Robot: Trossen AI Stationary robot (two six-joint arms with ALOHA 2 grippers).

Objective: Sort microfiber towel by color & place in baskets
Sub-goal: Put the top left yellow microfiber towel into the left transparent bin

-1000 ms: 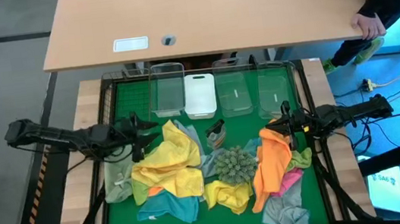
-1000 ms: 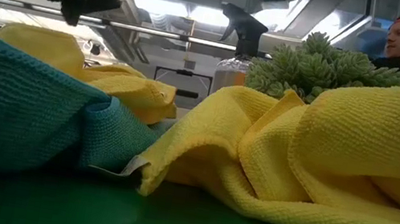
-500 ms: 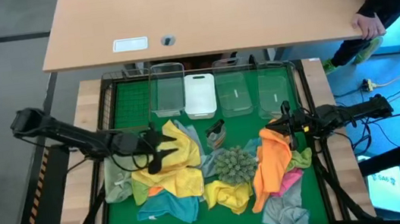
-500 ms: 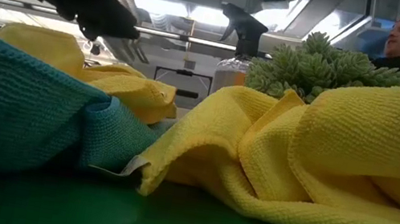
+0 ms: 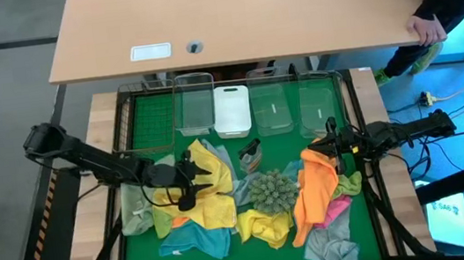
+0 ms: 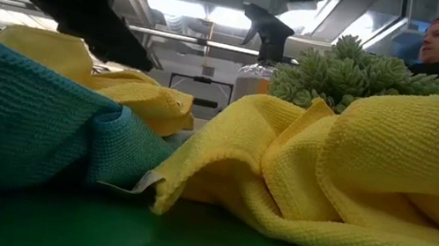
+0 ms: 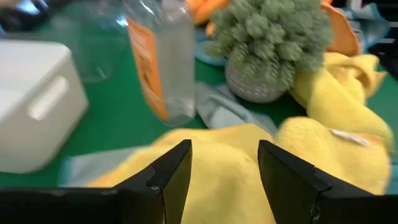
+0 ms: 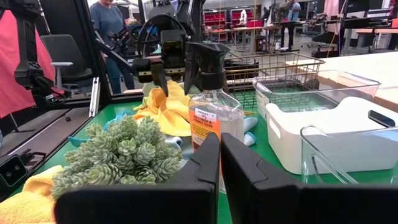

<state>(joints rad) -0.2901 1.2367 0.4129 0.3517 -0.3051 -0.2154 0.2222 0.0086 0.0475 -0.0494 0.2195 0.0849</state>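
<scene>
on my overhead feed the green table [image 5: 280,146] carries a heap of microfiber towels across its near half, and the baskets sit in a row along the far edge: a clear basket [image 5: 195,104], the white basket [image 5: 232,110] just beside it, then two more clear ones [image 5: 271,109] toward the right; i cannot make out a fifth for sure. the biggest towel is the yellow towel [image 5: 205,179] on the left of the heap, with a teal towel [image 5: 194,239] at the near edge, an orange towel [image 5: 312,193] on the right and a grey towel [image 5: 333,249] at the near right corner. the spiky green ball [image 5: 273,191] sits in the middle of the pile, and a spray bottle [image 5: 250,153] stands just beyond it.

my left gripper [image 5: 187,179] is over the yellow towel; in its wrist view the fingers [image 7: 166,180] stand wide apart right above the yellow cloth, holding nothing. my right gripper [image 5: 332,146] waits above the far end of the orange towel, its fingers [image 8: 206,167] nearly closed with only a thin gap, pointing toward the spray bottle.
</scene>
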